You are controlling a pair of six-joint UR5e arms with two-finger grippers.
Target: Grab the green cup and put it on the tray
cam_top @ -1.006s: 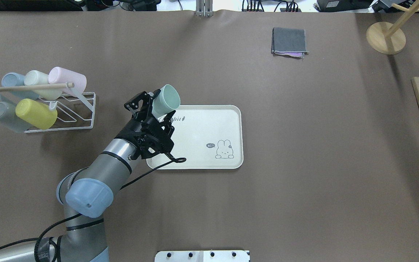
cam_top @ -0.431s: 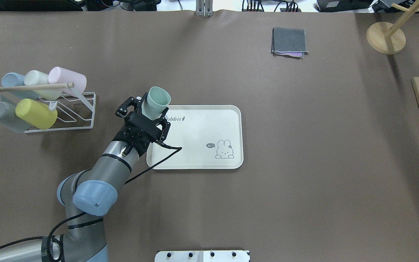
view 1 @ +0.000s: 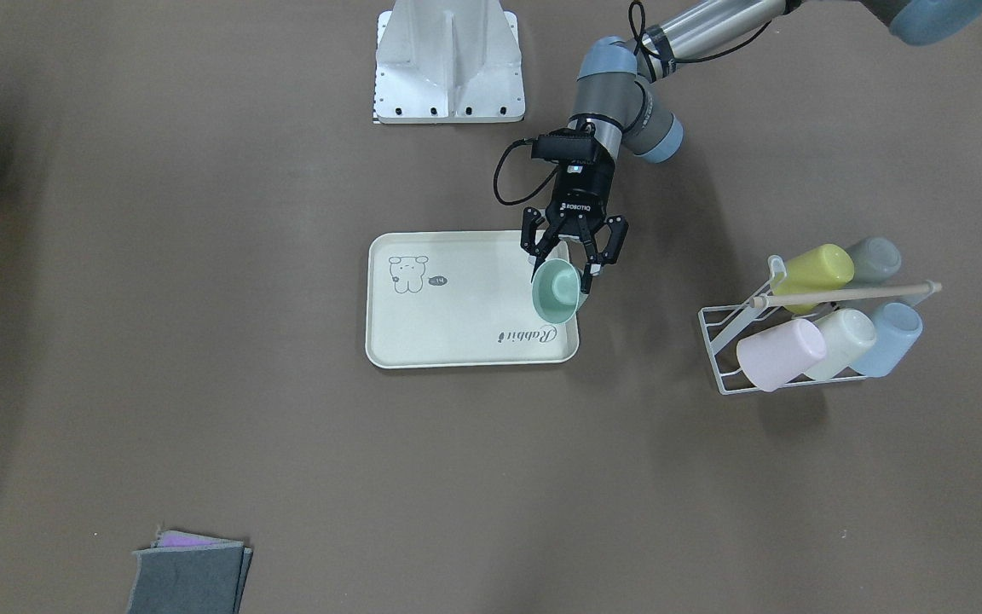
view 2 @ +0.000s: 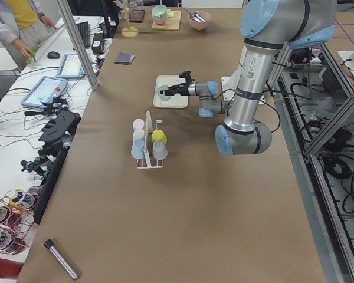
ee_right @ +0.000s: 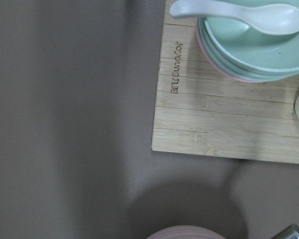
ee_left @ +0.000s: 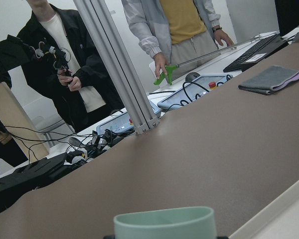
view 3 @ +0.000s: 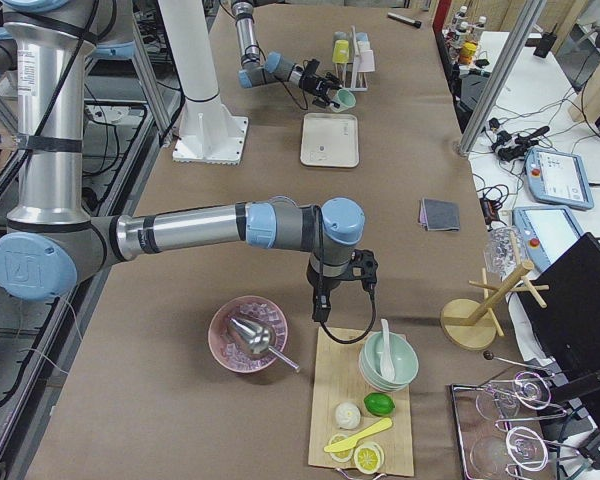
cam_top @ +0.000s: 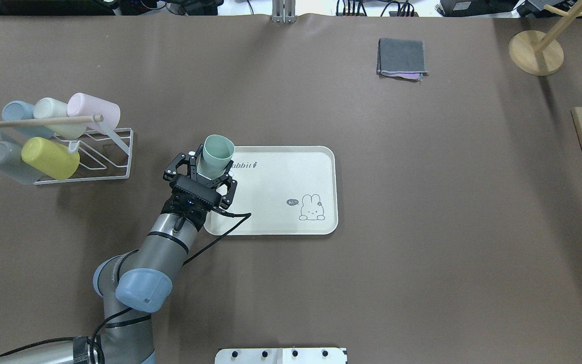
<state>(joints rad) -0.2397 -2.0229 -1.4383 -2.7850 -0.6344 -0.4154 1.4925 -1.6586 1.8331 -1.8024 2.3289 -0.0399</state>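
Observation:
The green cup point(cam_top: 217, 151) is a mint tumbler, mouth up and slightly tilted, held between the fingers of my left gripper point(cam_top: 209, 169). It hangs over the left end of the cream tray point(cam_top: 281, 192), near the "Rabbit" print. In the front-facing view the cup point(view 1: 557, 292) and the left gripper point(view 1: 565, 271) are at the tray's point(view 1: 457, 294) right end. I cannot tell whether the cup touches the tray. The cup's rim point(ee_left: 164, 222) fills the bottom of the left wrist view. My right gripper point(view 3: 318, 308) shows in the right view, by the wooden board, and it is open.
A white wire rack point(cam_top: 94, 156) with several cups, among them a yellow-green cup point(cam_top: 51, 157), stands left of the tray. A folded grey cloth point(cam_top: 402, 56) lies far back. A wooden board point(ee_right: 229, 114) with stacked bowls point(ee_right: 254, 45) and a pink bowl point(view 3: 245, 335) lie under the right arm.
The left wrist has turned so the cup's mouth went from facing sideways to facing up. Gripper and cup have moved slightly to the front and left, over the tray's left end.

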